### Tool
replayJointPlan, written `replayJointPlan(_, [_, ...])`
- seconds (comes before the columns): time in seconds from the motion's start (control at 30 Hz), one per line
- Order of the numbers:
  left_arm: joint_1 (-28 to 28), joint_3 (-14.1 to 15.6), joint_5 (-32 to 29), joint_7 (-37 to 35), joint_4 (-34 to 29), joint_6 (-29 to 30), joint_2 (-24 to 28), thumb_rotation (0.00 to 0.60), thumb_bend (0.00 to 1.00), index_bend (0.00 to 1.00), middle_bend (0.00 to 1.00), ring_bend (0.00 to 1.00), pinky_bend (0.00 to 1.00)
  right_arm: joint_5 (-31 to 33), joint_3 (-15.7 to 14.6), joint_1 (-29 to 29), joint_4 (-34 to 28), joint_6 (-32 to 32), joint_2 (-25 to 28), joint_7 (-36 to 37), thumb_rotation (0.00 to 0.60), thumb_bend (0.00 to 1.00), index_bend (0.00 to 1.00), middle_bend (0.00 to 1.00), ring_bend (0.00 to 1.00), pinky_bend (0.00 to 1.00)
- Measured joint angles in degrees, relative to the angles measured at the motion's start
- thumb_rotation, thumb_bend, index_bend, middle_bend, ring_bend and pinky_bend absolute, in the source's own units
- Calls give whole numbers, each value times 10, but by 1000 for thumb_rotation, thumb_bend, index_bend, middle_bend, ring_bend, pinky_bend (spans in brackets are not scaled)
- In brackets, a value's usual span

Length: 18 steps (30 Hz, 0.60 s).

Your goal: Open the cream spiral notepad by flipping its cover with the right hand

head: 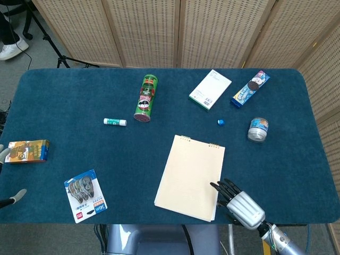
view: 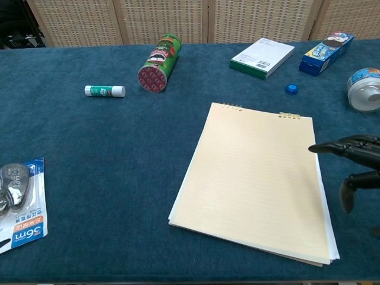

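The cream spiral notepad [head: 190, 177] lies closed and flat near the table's front edge, its binding rings at the far end [view: 290, 116]. My right hand [head: 237, 202] is at the pad's near right corner, fingers stretched out and apart and holding nothing. In the chest view the right hand [view: 355, 159] comes in from the right, its fingertips [view: 314, 148] level with the pad's right edge. Whether they touch the cover I cannot tell. Of the left hand, only pale tips [head: 17, 196] show at the left edge of the head view.
A green snack can [head: 146, 98] and a glue stick [head: 115, 122] lie at the back left. A white box [head: 210, 89], a biscuit pack [head: 250, 88], a blue cap [head: 221, 122] and a clear jar [head: 257, 129] are behind the pad. A correction-tape pack [head: 85, 195] and a small box [head: 27, 151] lie at the left.
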Motion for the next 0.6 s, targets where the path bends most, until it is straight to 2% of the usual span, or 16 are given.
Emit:
replayJointPlan(0.2, [1, 0, 0, 0, 0, 1, 0, 600, 0, 0, 0, 0, 0, 3, -10, 3, 6, 0, -8, -1, 600, 311, 436, 0, 0, 0])
replayJointPlan(0.6, [0, 2, 2, 4, -1, -2, 0, 600, 0, 0, 0, 0, 0, -8, -29, 6, 45, 12, -34, 5, 600, 311, 436, 0, 0, 0])
